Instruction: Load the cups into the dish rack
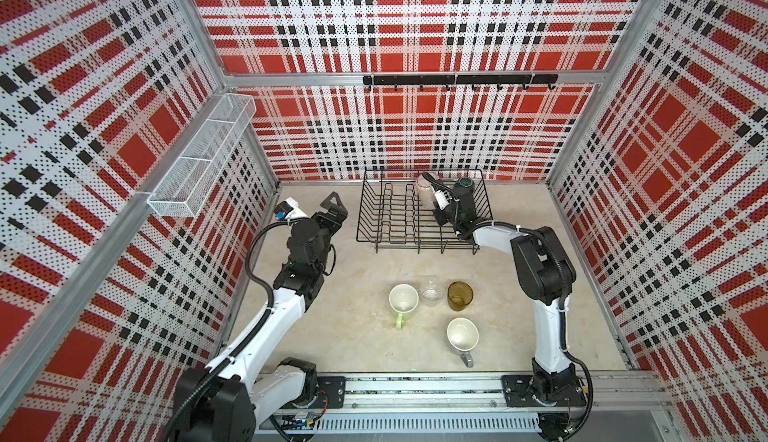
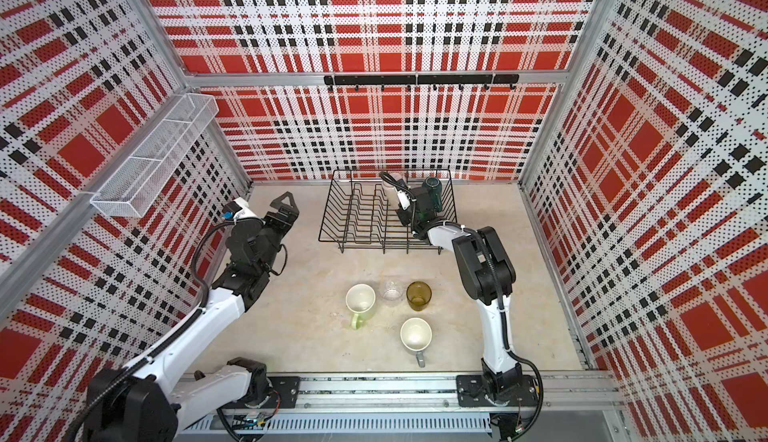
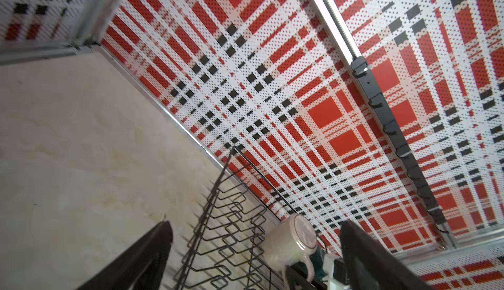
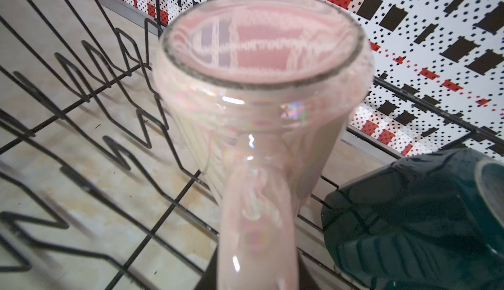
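Inside the dish rack [image 1: 399,241], near its back wall beside the dark teal mug [image 4: 409,220], the pale pink mug [image 4: 259,57] is clamped by its handle in the right gripper [image 1: 434,194], seemingly for mouth-down draining, while the left gripper [image 1: 334,209] is moving beside the rack, jaws apart.

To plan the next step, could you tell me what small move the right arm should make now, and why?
Probably lower the pale pink mug a touch until it settles on the wires of the dish rack. The right gripper holds it by the handle, base up, inside the rack beside the dark teal mug, and whether its rim touches the wires yet is unclear.
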Action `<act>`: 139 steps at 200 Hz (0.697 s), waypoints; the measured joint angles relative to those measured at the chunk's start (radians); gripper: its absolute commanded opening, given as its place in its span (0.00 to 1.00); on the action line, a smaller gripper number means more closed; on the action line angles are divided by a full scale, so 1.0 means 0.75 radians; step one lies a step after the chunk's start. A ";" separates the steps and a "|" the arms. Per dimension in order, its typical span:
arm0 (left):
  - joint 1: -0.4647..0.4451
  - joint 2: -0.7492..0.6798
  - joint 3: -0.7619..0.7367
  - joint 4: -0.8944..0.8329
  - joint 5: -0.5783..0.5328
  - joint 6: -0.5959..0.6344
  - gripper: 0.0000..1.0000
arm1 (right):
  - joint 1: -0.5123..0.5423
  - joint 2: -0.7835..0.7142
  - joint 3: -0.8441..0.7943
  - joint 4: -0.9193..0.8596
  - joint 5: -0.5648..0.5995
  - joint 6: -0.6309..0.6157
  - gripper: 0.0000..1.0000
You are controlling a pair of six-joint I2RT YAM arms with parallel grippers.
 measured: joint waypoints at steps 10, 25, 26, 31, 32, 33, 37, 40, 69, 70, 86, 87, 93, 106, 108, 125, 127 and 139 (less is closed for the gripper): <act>0.017 -0.020 -0.018 -0.024 -0.013 0.013 0.98 | 0.000 0.032 0.040 -0.013 0.001 0.000 0.00; 0.030 -0.039 -0.038 -0.051 -0.023 0.029 0.98 | 0.000 0.076 0.098 -0.033 0.002 -0.001 0.00; 0.030 -0.039 -0.038 -0.052 -0.023 0.030 0.98 | 0.000 0.077 0.101 -0.033 0.001 -0.001 0.00; 0.031 -0.043 -0.043 -0.060 -0.024 0.034 0.98 | 0.000 0.091 0.117 -0.041 0.001 -0.003 0.00; 0.031 -0.044 -0.044 -0.061 -0.023 0.035 0.98 | 0.000 0.092 0.119 -0.041 0.001 -0.003 0.00; 0.032 -0.044 -0.044 -0.062 -0.024 0.036 0.98 | 0.000 0.093 0.120 -0.042 0.001 -0.003 0.00; 0.032 -0.047 -0.047 -0.068 -0.024 0.040 0.98 | 0.000 0.100 0.127 -0.046 0.001 -0.003 0.00; 0.032 -0.048 -0.048 -0.073 -0.024 0.041 0.98 | -0.001 0.103 0.129 -0.047 0.000 -0.002 0.00; 0.033 -0.066 -0.057 -0.104 -0.023 0.057 0.98 | -0.002 0.105 0.129 -0.045 -0.008 0.015 0.00; 0.033 -0.067 -0.057 -0.105 -0.023 0.058 0.98 | -0.002 0.105 0.129 -0.045 -0.008 0.016 0.00; 0.035 -0.075 -0.071 -0.112 -0.022 0.064 0.98 | -0.003 0.106 0.128 -0.045 -0.015 0.032 0.00; 0.035 -0.075 -0.071 -0.113 -0.022 0.064 0.98 | -0.003 0.106 0.128 -0.045 -0.015 0.033 0.00; 0.035 -0.077 -0.075 -0.115 -0.022 0.065 0.98 | -0.003 0.106 0.128 -0.044 -0.017 0.039 0.00; 0.036 -0.077 -0.080 -0.121 -0.021 0.066 0.98 | -0.003 0.106 0.126 -0.044 -0.022 0.055 0.00; 0.036 -0.077 -0.080 -0.121 -0.020 0.066 0.98 | -0.003 0.106 0.126 -0.044 -0.022 0.057 0.00; 0.037 -0.077 -0.083 -0.124 -0.017 0.067 0.98 | -0.003 0.107 0.126 -0.044 -0.031 0.077 0.02; 0.037 -0.077 -0.083 -0.124 -0.016 0.067 0.98 | -0.003 0.107 0.126 -0.044 -0.032 0.080 0.03; 0.036 -0.077 -0.083 -0.125 -0.013 0.067 0.98 | -0.004 0.109 0.126 -0.042 -0.036 0.095 0.06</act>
